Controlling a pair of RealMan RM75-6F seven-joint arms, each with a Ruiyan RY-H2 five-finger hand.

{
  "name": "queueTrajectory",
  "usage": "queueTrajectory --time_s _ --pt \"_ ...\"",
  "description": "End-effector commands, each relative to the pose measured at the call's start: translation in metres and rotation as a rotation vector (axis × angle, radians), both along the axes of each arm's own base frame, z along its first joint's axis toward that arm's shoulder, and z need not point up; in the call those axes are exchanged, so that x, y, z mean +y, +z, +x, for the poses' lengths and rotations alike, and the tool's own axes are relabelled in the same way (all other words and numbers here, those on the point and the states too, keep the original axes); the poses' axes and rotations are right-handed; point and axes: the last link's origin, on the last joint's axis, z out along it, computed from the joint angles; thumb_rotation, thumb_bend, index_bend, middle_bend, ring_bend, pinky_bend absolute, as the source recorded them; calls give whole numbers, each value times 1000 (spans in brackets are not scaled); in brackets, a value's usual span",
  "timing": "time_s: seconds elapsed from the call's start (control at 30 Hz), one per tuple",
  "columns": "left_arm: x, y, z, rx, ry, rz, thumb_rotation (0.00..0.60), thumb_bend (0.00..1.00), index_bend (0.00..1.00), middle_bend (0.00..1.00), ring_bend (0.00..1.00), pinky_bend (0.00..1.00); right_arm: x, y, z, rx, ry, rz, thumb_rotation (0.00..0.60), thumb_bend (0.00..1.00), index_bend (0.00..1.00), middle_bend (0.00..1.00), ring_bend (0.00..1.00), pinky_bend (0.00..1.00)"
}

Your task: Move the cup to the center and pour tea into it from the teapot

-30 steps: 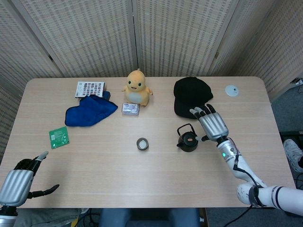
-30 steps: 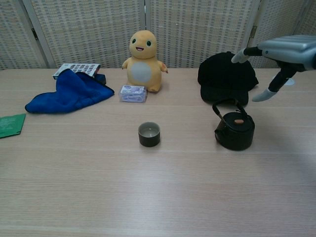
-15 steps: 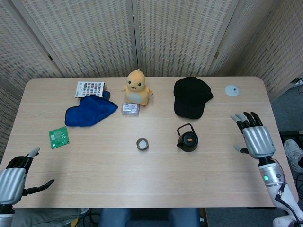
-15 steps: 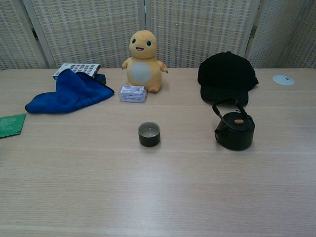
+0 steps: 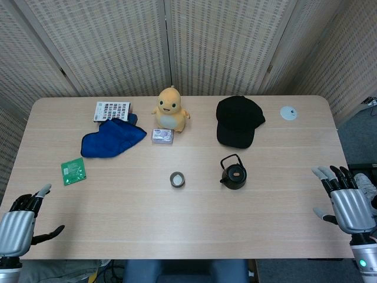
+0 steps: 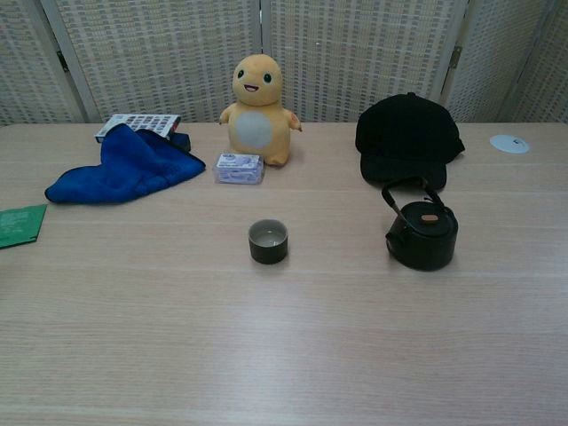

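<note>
Basically both hands sat at the near corners of the table (image 5: 194,236), seen only in the head view. Left hand (image 5: 16,227) was at the near left corner, back of the hand up, fingers apart and pointing toward the far edge, thumb out to the side, holding nothing. Right hand (image 5: 347,206) hung off the near right corner, past the right edge, same pose: fingers spread, thumb out, nothing in it. The cup (image 5: 177,179) stood upright about mid-table, well apart from both hands. The teapot (image 5: 234,174) stood just to its right, handle raised, lid on, also well apart from the right hand's fingers (image 5: 330,173). Neither hand touched anything.

Along the far edge: black cap (image 5: 238,121) behind the teapot, yellow plush toy (image 5: 169,108) at the middle, small wrapped packet (image 5: 162,136) in front of it, blue cloth (image 5: 112,138) partly over a patterned card (image 5: 112,111). Green card (image 5: 73,171) lay near the left edge, white disc (image 5: 288,113) near the far right corner.
</note>
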Motion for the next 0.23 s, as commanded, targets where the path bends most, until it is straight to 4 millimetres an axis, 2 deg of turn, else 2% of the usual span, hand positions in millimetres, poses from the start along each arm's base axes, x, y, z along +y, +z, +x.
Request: queueTrajectory --time_s 0.03,0.23 --pt "-2 -5 3 2 -12 -6 536 70 92 220 299 170 9 -7 0 0 16 15 600 0 140 155 60 79" --pt "-2 -8 4 6 -15 -5 543 69 92 220 299 168 13 -11 2 -10 26 17 600 0 140 163 60 80"
